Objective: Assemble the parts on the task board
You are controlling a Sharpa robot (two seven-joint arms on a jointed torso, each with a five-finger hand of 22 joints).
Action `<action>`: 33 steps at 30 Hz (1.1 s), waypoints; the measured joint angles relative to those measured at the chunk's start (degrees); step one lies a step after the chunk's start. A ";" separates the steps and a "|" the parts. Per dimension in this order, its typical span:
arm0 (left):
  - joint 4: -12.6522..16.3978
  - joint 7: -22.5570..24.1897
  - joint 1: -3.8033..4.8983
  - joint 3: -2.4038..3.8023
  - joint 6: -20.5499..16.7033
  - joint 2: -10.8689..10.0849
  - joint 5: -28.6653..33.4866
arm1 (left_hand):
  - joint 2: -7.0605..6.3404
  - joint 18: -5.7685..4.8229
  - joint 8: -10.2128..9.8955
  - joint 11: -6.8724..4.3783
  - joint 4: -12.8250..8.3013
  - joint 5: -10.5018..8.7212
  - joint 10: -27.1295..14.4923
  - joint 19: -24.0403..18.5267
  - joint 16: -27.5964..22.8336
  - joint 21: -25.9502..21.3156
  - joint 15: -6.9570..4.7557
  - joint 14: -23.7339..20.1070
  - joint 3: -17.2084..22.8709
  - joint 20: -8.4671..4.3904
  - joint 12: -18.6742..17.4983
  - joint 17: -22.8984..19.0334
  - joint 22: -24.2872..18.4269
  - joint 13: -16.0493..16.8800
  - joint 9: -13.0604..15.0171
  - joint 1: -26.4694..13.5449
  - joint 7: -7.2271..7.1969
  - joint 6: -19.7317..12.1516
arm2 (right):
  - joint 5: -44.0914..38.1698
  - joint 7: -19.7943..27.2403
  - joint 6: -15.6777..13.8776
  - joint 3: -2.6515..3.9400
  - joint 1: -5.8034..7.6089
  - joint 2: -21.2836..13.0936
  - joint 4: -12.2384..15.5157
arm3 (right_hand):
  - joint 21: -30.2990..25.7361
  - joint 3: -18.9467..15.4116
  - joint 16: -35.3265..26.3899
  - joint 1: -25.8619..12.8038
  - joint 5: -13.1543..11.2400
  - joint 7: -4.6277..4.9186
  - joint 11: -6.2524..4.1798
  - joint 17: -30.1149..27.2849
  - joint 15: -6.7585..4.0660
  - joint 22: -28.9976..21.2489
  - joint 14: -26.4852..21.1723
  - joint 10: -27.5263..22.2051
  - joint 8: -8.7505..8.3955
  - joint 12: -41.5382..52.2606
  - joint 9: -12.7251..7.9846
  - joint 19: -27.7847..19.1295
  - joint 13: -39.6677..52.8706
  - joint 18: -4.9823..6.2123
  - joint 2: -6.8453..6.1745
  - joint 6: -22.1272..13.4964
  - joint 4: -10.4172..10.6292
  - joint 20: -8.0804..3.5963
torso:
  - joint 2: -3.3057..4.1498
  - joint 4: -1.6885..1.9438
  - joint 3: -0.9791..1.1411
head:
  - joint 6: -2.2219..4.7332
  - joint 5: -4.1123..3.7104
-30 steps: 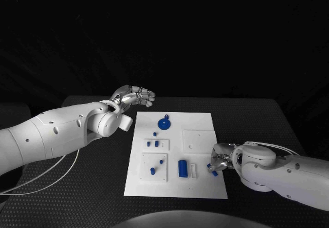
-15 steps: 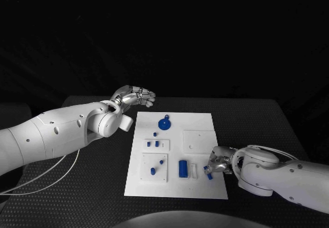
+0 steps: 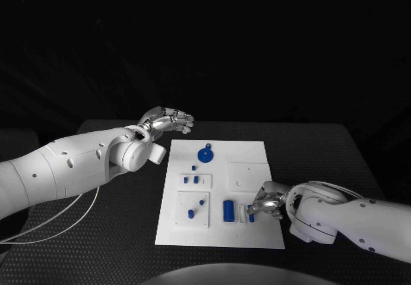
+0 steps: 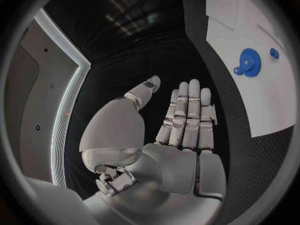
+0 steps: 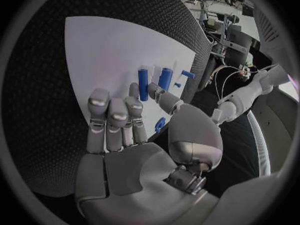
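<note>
Leftward over the task board [image 3: 257, 234] the right hand [image 3: 265, 205] has slid, pinching a small blue part [image 3: 252, 217] near the blue cylinder [image 3: 228, 210]. Lower it squarely. Left hand [image 3: 168, 121] hovers empty, fingers apart.

Right hand [image 3: 267, 205] crowds task board [image 3: 257, 234] right edge – left side open – left hand [image 3: 168, 120] parked beyond far corner.

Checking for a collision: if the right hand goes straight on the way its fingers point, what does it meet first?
Probably the white board, just below the right hand; depth is unclear.
</note>
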 measured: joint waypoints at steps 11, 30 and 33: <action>0.00 -0.01 0.00 0.00 0.02 0.05 0.00 | 0.00 0.00 0.00 0.00 0.00 0.00 0.00 0.00 0.00 0.00 0.00 0.00 0.00 0.00 0.00 0.05 -0.01 -0.05 0.00 0.00 0.00 0.00 | 2.46 0.21 -0.66 0.00 0.00 2.02 -0.82 | 0.00 0.00 0.00 -0.23 0.00 -0.06 0.00 0.00 0.02 0.00 0.00 0.00 0.00 0.00 -0.01 0.00 0.00 0.04 -0.23 0.06 0.00 0.01 | 0.00 0.01 -0.01 | -0.06 0.08; 0.05 -0.05 0.00 0.00 0.08 0.10 0.00 | 0.00 0.00 0.00 0.00 0.00 0.00 0.00 0.00 0.00 0.00 0.00 0.00 0.00 0.00 0.00 0.17 0.02 -0.05 0.00 0.00 0.00 0.00 | 3.55 0.24 -0.09 -0.12 -0.17 3.71 -3.06 | 0.00 -0.16 0.00 -0.22 0.00 -0.13 0.00 0.00 0.06 0.00 -0.03 0.00 0.00 0.00 -0.02 -0.01 0.04 0.08 -0.23 0.11 0.15 0.02 | 0.01 0.00 0.01 | -0.19 0.32; 0.06 -0.06 0.00 0.00 0.10 0.09 0.00 | 0.00 0.00 0.00 0.00 0.02 0.00 0.00 0.00 0.00 0.00 0.00 0.00 -0.02 0.00 0.00 0.17 0.02 -0.04 -0.05 0.00 0.00 0.00 | 3.55 0.22 0.16 -0.14 -0.20 3.84 -3.19 | 0.00 -0.17 0.00 -0.46 0.00 -0.14 0.00 0.00 0.07 0.00 -0.03 0.00 0.00 0.00 -0.01 -0.01 0.10 0.08 -0.46 0.12 0.14 0.02 | 0.01 -0.01 0.02 | -0.23 0.35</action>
